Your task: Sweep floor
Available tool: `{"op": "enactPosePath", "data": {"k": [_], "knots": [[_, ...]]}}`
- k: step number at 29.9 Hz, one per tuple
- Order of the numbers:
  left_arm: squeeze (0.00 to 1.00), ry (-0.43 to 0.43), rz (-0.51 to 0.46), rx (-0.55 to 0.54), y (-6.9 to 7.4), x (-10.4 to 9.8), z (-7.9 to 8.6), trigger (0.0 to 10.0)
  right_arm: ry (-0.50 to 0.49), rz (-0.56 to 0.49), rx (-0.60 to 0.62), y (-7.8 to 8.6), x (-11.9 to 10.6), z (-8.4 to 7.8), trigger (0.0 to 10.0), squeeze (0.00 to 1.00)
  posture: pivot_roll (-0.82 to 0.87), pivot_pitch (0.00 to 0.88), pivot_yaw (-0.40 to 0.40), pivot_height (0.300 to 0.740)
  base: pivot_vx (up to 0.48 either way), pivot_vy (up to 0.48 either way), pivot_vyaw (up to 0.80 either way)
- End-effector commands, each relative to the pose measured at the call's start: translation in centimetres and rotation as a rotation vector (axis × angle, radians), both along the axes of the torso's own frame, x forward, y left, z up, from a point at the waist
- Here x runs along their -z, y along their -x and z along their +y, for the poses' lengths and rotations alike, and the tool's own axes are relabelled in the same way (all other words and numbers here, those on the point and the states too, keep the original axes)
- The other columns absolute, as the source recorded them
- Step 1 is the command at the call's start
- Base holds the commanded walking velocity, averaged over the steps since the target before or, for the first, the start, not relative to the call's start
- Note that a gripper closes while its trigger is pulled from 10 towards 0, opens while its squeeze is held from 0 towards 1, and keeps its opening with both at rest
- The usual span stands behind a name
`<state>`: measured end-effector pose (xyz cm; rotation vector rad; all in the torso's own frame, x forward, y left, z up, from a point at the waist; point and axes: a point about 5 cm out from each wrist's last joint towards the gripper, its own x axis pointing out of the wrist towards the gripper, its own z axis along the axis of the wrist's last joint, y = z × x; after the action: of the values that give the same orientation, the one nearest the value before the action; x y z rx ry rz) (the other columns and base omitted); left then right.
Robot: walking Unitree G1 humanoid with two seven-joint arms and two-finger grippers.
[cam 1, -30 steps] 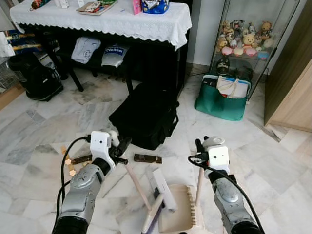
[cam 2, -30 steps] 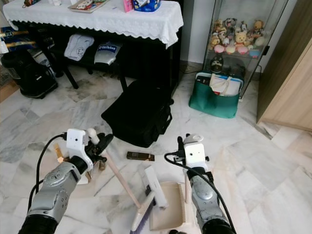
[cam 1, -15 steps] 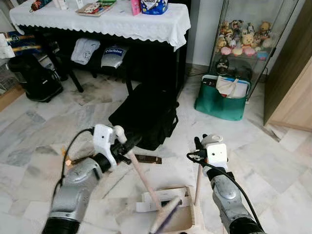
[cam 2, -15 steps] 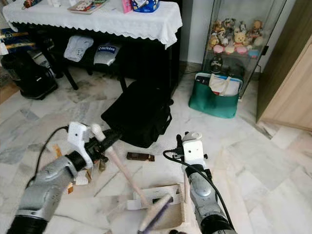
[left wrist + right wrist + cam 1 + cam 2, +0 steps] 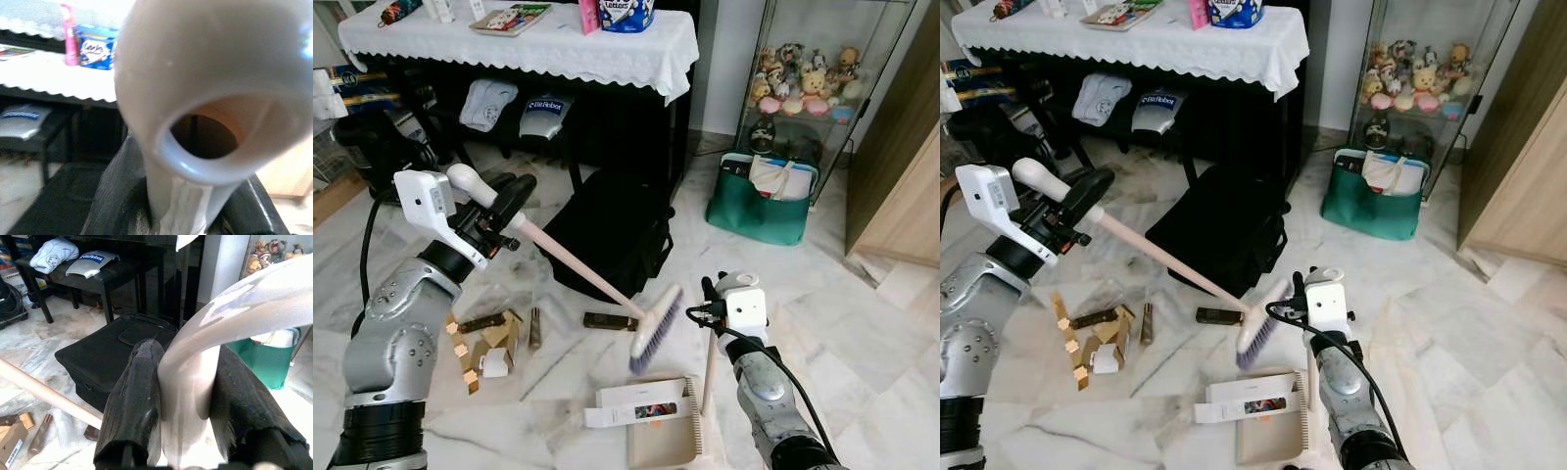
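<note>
Head camera first: the left gripper [image 5: 499, 211] is raised up on the robot's left side, clamped around the top end of the broom [image 5: 578, 269]. The pale handle slants down toward the middle of the floor, and the purple bristle head [image 5: 656, 330] hangs in the air just above the marble floor [image 5: 862, 323], near the black bag [image 5: 607, 230]. The right gripper [image 5: 710, 304] is low, closed around the upright handle of the dustpan [image 5: 664, 436], which sits flat on the floor at the bottom edge of the view. A white box [image 5: 641, 403] lies across the pan's front lip. Off to the left there's a scatter of cardboard scraps [image 5: 480, 343] on the floor, plus a small dark bar [image 5: 610, 321] lying between the scraps and the bristles. A green bag [image 5: 759, 201] sits by the glass cabinet [image 5: 808, 69] of plush toys, and a table with a white cloth [image 5: 538, 44] stands at the back.

Left wrist cam: super close-up, the rounded hollow end of the broom handle [image 5: 205, 103] squeezed between the black fingers [image 5: 115, 196].

Right wrist cam: both black fingers [image 5: 134, 401] pinch the pale dustpan handle [image 5: 195, 382]; behind it you can see the black bag and a stretch of the broom stick [image 5: 46, 394].
</note>
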<state>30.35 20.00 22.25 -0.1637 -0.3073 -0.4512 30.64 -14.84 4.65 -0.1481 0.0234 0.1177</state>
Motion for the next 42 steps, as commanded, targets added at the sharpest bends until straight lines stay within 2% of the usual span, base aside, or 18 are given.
{"op": "enactPosePath", "data": {"k": [1,5,9,15,16,19,27,34,37,40,42], "knots": [[0.00,-0.055,0.027,-0.058,-0.1,0.9,0.3,10.0,-0.009,-0.011,-0.014,-0.1,-0.2,0.5,10.0,0.00,0.02,0.075,0.075,0.740,0.000,0.000,0.00],[0.00,-0.114,0.096,-0.113,-0.3,3.1,0.0,10.0,-0.003,-0.016,-0.006,-0.1,-0.2,0.1,10.0,0.00,0.02,0.075,0.077,0.740,0.000,0.000,0.00],[0.00,-0.208,0.108,-0.182,-0.4,4.2,0.3,10.0,-0.002,-0.015,-0.002,-0.1,-0.2,0.0,10.0,0.00,0.02,0.075,0.078,0.740,0.000,0.000,0.00],[0.00,-0.245,0.126,-0.238,-0.3,5.5,0.7,10.0,-0.003,-0.016,-0.001,-0.1,-0.2,0.0,10.0,0.00,0.01,0.077,0.079,0.740,0.000,0.000,0.00],[0.00,-0.289,0.142,-0.242,-0.2,6.3,0.8,10.0,-0.003,-0.016,-0.002,-0.1,-0.2,0.0,10.0,0.00,0.01,0.079,0.079,0.740,0.000,0.000,0.00],[0.00,-0.343,0.167,-0.233,0.0,7.3,0.6,10.0,-0.002,-0.016,-0.002,-0.1,-0.2,-0.1,10.0,0.00,0.01,0.082,0.079,0.740,0.000,0.000,0.00],[0.00,-0.411,0.240,-0.238,0.4,9.9,0.8,10.0,0.001,-0.019,0.003,0.0,-0.2,-0.3,10.0,0.00,0.01,0.088,0.079,0.740,0.000,0.000,0.00],[0.00,-0.425,0.282,-0.233,0.7,11.4,0.5,10.0,0.003,-0.021,0.004,0.0,-0.2,-0.4,10.0,0.00,0.00,0.090,0.079,0.740,0.000,0.000,0.00],[0.00,-0.382,0.326,-0.198,1.1,12.5,-0.1,10.0,0.002,-0.022,0.005,0.0,-0.2,-0.4,10.0,0.00,0.00,0.091,0.080,0.740,0.000,0.000,0.00],[0.00,-0.366,0.330,-0.193,1.2,12.7,-0.3,10.0,0.002,-0.022,0.005,0.0,-0.2,-0.4,10.0,0.00,0.00,0.090,0.081,0.740,0.000,0.000,0.00],[0.00,-0.325,0.334,-0.186,1.1,12.8,-0.8,10.0,0.003,-0.021,0.007,0.0,-0.2,-0.4,10.0,0.00,0.00,0.088,0.082,0.740,0.000,0.000,0.00]]}}
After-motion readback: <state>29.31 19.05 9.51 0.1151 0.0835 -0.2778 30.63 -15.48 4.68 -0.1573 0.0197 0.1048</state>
